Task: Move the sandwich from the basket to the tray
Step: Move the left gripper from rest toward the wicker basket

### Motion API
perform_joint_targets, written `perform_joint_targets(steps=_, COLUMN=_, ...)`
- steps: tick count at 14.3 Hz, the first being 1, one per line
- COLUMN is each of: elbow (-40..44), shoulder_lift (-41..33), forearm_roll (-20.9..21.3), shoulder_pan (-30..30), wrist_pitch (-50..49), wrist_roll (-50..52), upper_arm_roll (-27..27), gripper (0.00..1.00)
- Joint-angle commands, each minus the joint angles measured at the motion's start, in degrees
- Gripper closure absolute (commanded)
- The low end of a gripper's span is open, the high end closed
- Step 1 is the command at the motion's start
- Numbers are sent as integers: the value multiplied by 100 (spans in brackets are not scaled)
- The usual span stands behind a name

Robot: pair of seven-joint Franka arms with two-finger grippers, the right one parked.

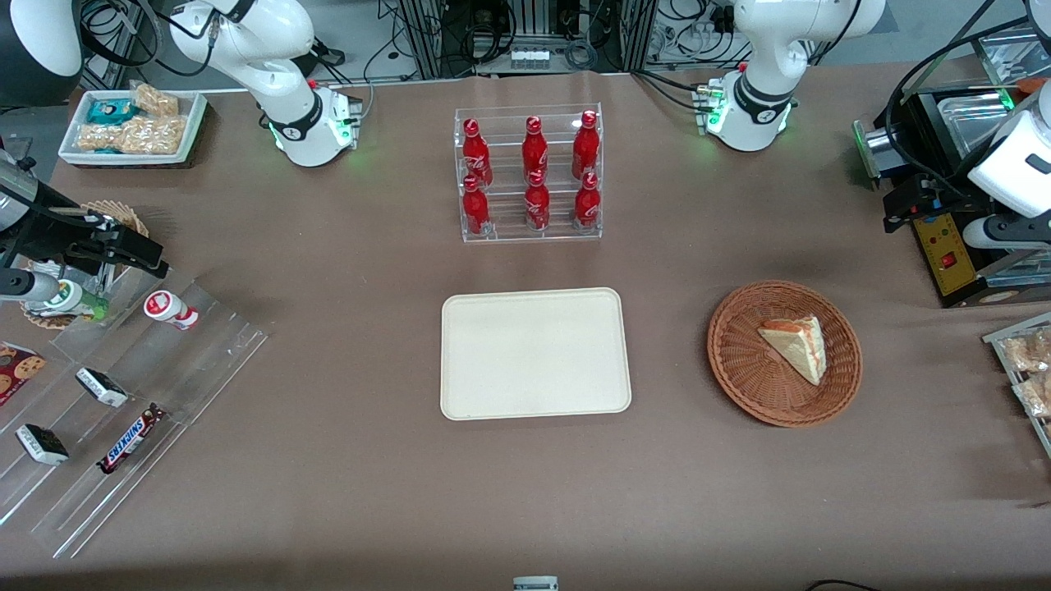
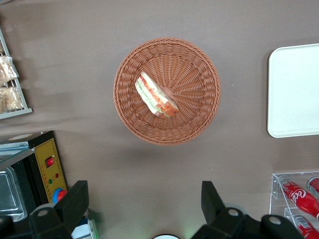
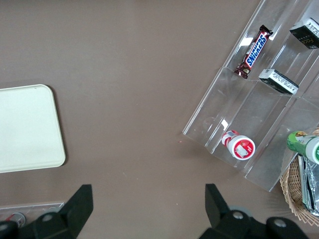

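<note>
The sandwich [image 1: 795, 345], a cream wedge with red and green filling, lies in the round brown wicker basket [image 1: 739, 361] toward the working arm's end of the table. The cream-beige tray [image 1: 534, 353] lies flat and bare at the table's middle, beside the basket. My left gripper [image 1: 905, 205] hangs high above the table, farther from the front camera than the basket, next to a black appliance. In the left wrist view the gripper [image 2: 144, 204] is open and empty, with the sandwich [image 2: 155, 95], the basket [image 2: 194, 114] and the tray's edge [image 2: 294, 94] below it.
A clear rack of red bottles [image 1: 530, 172] stands farther back than the tray and shows in the left wrist view [image 2: 299, 199]. A black appliance with a yellow panel [image 1: 944, 254] and a tray of packaged snacks [image 1: 1026, 361] stand at the working arm's end. Clear stepped racks with snacks [image 1: 123, 410] lie at the parked arm's end.
</note>
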State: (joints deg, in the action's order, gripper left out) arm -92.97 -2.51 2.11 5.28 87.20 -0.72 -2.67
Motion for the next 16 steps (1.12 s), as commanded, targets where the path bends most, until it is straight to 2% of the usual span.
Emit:
perform_joint_targets(steps=1, elbow=16, shoulder_lift=5, forearm_roll=61, shoulder_pan=-71, wrist_pitch=-72, wrist_roll=-104, upper_arm_roll=64, gripper=0)
perform_joint_targets(steps=8, elbow=-151, shoulder_lift=22, forearm_roll=35, shoulder_pan=-79, wrist_pitch=-125, wrist_roll=-113, upper_arm_roll=64, gripper=0)
perform_joint_targets(steps=11, elbow=-290, shoulder_lift=259, forearm_roll=17, shoulder_pan=-79, wrist_pitch=-29, wrist_roll=-104, upper_arm_roll=64, gripper=0)
perform_joint_targets(steps=16, elbow=-1826, shoulder_lift=313, forearm_roll=8, shoulder_pan=-62, wrist_pitch=1672, wrist_roll=-34, upper_arm_roll=64, gripper=0)
